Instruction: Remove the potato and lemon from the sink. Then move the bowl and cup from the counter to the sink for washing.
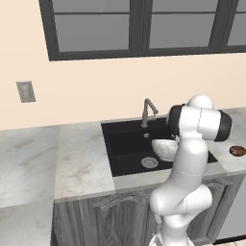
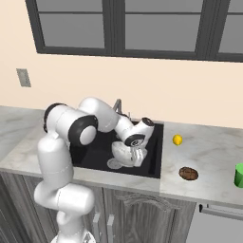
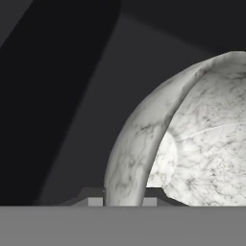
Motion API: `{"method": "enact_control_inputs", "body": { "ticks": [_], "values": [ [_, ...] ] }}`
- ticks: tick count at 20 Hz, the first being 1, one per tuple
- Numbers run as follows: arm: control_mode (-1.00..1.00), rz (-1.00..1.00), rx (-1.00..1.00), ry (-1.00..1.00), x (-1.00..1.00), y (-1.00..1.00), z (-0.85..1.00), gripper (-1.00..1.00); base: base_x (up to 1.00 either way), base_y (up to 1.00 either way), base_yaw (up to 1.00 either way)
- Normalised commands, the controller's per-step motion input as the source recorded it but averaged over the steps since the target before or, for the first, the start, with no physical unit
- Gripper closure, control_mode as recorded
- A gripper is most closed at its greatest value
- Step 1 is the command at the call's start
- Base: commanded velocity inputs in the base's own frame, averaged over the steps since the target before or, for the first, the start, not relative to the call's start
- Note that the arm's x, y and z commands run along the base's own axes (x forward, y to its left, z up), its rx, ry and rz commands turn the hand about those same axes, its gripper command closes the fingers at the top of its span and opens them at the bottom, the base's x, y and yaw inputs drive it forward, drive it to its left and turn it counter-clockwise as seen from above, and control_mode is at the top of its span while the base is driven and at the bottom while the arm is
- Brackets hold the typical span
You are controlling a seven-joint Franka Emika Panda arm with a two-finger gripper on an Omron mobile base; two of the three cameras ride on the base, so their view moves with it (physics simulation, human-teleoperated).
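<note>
Our hand (image 2: 136, 156) is low inside the large black rectangular sink (image 1: 126, 144), its two fingers pinched on the rim of the wide round whitish-grey marbled bowl (image 2: 124, 154). In the hand view that rim (image 3: 139, 144) runs up from between the fingertips, with the bowl's hollow opening to the right of it. We see the bowl tilted on its side, over the sink's floor, near the round grey metal drain (image 1: 149, 162); whether it touches the floor we cannot tell. The grey angled faucet (image 1: 148, 110) rises at the sink's back edge. On the pale marbled worktop (image 2: 209, 152) right of the sink, the small bright yellow lemon (image 2: 177, 139) lies toward the back, the dark-brown potato (image 2: 188, 173) nearer the front edge, and the bright green cup (image 2: 238, 174) stands further right.
</note>
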Motion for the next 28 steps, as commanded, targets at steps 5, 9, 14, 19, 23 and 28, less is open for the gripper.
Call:
{"method": "enact_control_inputs", "body": {
  "ticks": [5,9,14,19,23,28],
  "values": [
    [-1.00,0.05,0.00,-0.04,0.08,0.00,-0.18,1.00,0.00,0.00,0.00],
    [-1.00,0.05,0.00,-0.03,0.10,0.00,-0.18,1.00,0.00,0.00,0.00],
    [-1.00,0.05,0.00,-0.04,0.10,0.00,-0.18,1.00,0.00,0.00,0.00],
    [-1.00,0.05,-0.01,-0.02,0.10,-0.01,-0.18,1.00,0.00,0.00,0.00],
    [-1.00,0.04,-0.04,0.00,0.09,-0.05,-0.16,1.00,0.00,0.00,0.00],
    [-1.00,0.03,-0.07,-0.02,0.08,-0.06,-0.14,1.00,0.00,0.00,0.00]
  ]
}}
